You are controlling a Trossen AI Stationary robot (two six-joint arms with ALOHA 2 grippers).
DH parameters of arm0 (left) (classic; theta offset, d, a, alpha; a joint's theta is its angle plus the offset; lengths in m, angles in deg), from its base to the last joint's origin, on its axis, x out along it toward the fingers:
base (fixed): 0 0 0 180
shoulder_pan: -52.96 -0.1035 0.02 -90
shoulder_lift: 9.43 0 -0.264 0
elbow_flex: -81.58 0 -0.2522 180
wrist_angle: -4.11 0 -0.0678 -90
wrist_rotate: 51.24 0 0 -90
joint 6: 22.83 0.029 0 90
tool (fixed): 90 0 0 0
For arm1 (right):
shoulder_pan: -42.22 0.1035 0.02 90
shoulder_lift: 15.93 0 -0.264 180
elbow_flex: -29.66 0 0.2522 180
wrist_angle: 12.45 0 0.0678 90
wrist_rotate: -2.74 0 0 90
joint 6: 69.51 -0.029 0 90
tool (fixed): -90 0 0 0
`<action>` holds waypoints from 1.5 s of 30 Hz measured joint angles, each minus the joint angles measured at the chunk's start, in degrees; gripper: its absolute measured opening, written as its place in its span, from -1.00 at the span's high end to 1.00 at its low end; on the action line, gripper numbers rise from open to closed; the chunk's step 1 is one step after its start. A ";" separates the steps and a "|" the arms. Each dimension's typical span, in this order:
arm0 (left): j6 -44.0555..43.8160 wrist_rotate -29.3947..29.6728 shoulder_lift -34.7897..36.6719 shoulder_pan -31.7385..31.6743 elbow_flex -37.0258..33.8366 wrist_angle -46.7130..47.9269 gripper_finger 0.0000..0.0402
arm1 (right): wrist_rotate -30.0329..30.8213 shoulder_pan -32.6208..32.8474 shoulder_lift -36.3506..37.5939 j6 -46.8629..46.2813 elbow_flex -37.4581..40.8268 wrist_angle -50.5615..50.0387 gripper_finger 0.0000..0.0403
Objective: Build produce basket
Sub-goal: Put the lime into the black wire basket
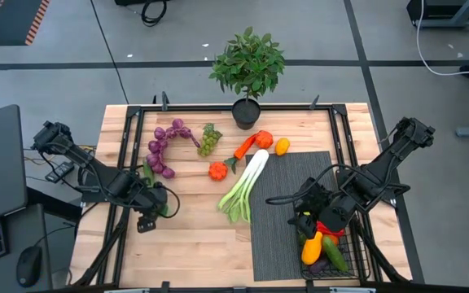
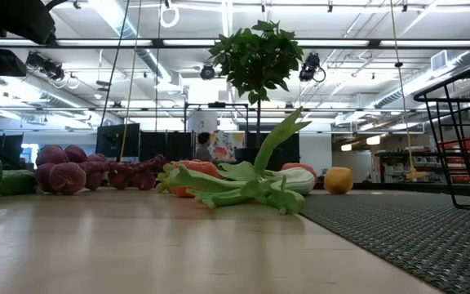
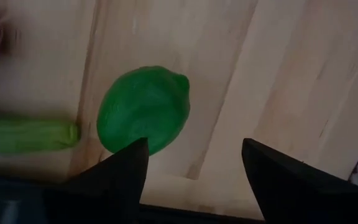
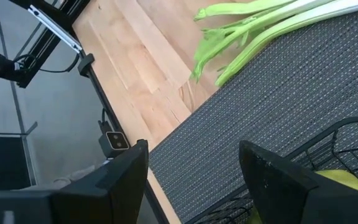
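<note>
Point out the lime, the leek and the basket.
lime (image 3: 143,109): left wrist view, middle of its green skin.
leek (image 1: 246,185): high view, mid-stalk.
basket (image 1: 361,259): high view, right-hand wire rim.

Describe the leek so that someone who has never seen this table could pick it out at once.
Start at the potted plant at the table's far edge and come toward the near edge, past the carrot. The leek lies slantwise across the left edge of the ribbed mat. It is the longest piece there, a white stalk fanning into pale green leaves.
</note>
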 joint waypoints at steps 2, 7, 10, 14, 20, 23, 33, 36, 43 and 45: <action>2.57 0.17 0.00 0.01 0.00 0.44 -0.36 | 0.00 0.00 0.00 0.00 -0.01 0.00 -0.26; 8.52 0.87 0.00 0.00 0.00 1.54 -0.44 | 0.00 0.02 0.00 -0.44 0.00 0.00 -0.26; 11.53 1.11 0.00 0.01 0.00 1.56 -0.52 | 0.00 0.02 0.00 -0.45 0.00 0.07 -0.26; 15.25 1.72 -0.35 -0.01 0.02 1.63 -0.57 | 0.00 0.02 0.00 -0.46 0.00 0.46 -0.26; 19.24 1.69 -2.78 0.00 -2.42 1.44 -0.58 | 0.00 0.02 0.00 -0.47 0.00 1.30 -0.26; 19.31 1.69 -3.85 -0.02 -4.77 0.87 -0.58 | 0.00 0.02 -0.04 -0.46 0.00 2.12 -0.26; 22.92 4.99 -5.68 0.01 -5.63 -1.57 -0.58 | -0.45 0.28 -0.07 -0.48 0.00 2.98 -0.26; 24.64 5.17 -5.68 -0.02 -7.03 -4.84 -0.58 | -0.46 0.28 -0.07 -1.20 0.00 3.27 -0.26; 22.97 5.34 -5.57 -0.02 -10.89 -10.78 -0.58 | -2.74 0.28 -0.07 -2.79 0.00 3.43 -0.26; 20.35 5.23 -5.57 -0.18 -11.34 -11.28 -0.58 | -3.04 0.28 -0.07 -2.57 0.00 3.43 -0.26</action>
